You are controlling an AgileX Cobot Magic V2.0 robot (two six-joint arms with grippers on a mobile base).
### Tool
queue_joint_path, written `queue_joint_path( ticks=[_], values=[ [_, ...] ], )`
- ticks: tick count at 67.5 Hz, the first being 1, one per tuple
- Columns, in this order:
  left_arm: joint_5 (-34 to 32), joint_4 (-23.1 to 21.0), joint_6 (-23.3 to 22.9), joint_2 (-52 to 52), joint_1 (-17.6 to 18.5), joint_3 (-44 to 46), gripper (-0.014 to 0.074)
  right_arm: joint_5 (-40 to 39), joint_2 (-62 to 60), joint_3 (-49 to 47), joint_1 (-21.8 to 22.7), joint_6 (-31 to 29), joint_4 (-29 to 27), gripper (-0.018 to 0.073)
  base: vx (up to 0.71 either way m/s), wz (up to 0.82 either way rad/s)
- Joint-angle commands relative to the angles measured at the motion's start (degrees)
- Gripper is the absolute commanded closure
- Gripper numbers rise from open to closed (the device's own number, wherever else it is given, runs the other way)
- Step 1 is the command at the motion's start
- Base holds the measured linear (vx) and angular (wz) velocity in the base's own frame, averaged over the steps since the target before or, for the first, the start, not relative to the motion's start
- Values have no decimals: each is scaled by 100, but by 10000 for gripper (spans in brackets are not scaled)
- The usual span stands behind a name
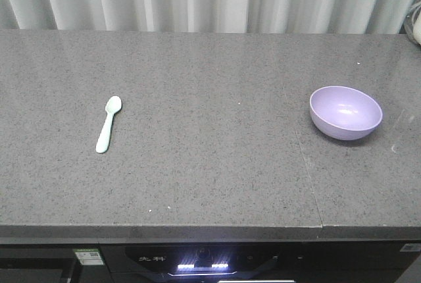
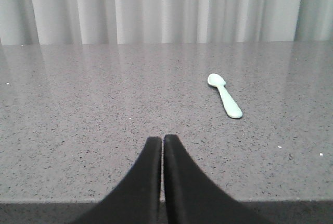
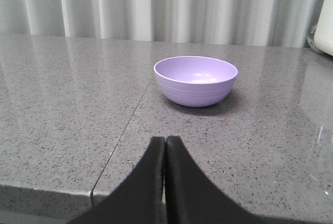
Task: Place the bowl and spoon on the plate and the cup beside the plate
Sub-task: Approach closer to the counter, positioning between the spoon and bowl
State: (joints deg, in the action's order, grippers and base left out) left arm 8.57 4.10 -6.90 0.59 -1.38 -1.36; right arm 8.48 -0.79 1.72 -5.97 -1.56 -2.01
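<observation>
Where the two black fingers meet tip to tip in the left wrist view, the left gripper [image 2: 163, 138] is closed on nothing, poised low above the near edge of the grey speckled stone worktop [image 2: 78, 130]. Ahead of it and off to its right lies the spoon [image 2: 225, 95], pale mint green, flat on the stone, its bowl end pointing away toward the curtain [image 2: 156, 5] and its handle angled back toward the near edge.

The right gripper [image 3: 165, 139] is likewise closed and empty, its fingers pressed together above the near edge of the worktop. Straight ahead of it, a little to the right, sits the bowl [image 3: 195, 81], lavender purple, upright with nothing in it. A thin seam [image 3: 122, 135] in the stone runs just to the left of the bowl. At the far right edge a white appliance [image 3: 327, 21] is partly in frame; what it is cannot be told.

In the front-facing view the spoon [image 1: 108, 124] rests on the left part of the worktop [image 1: 210, 178] and the bowl [image 1: 346, 112] on the right part, well apart. Below the front edge is a dark panel [image 1: 263, 263] with lit white-blue indicators [image 1: 200, 266] and two pale characters, too blurred to read. A small green-and-white sticker [image 1: 87, 254] sits at the left, its print too small to read.
</observation>
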Motion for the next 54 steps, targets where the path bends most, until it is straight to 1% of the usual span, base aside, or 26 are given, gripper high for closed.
queue_joint_path(
  ticks=[1,54],
  values=[
    [-449,-45,-2,87,-6,106,603,-443,-32,46,39,-16,37,566,6,1],
    [-449,-45,-2,87,-6,106,603,-443,-32,46,39,-16,37,566,5,1]
  ],
)
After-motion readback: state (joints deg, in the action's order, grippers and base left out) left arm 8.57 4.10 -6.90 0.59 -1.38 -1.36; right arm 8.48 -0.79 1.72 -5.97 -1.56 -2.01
